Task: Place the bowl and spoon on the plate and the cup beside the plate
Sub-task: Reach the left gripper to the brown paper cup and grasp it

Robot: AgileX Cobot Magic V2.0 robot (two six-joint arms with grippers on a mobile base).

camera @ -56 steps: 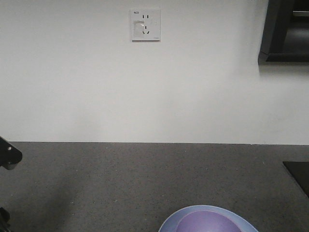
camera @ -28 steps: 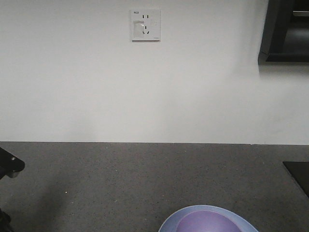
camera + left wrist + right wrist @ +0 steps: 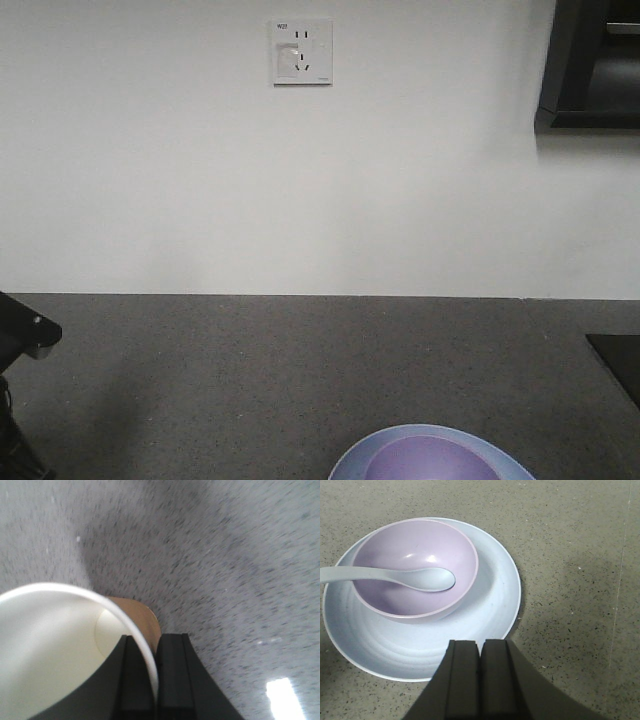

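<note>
Since small lavender plastic bowl [image 3: 415, 555], pale plastic spoon [image 3: 427, 577] inside, sits on round light-blue plate [image 3: 490, 605], only brown paper cup [image 3: 50, 645] needs placing: left gripper [image 3: 156, 645] pinches its rim over speckled counter [image 3: 570, 555]; right gripper [image 3: 480, 647] closed, empty.

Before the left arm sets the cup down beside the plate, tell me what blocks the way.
Nothing visible does. The cup is pinched at its rim by the left fingers, and the counter up to the plate shows bare in the front view.
</note>
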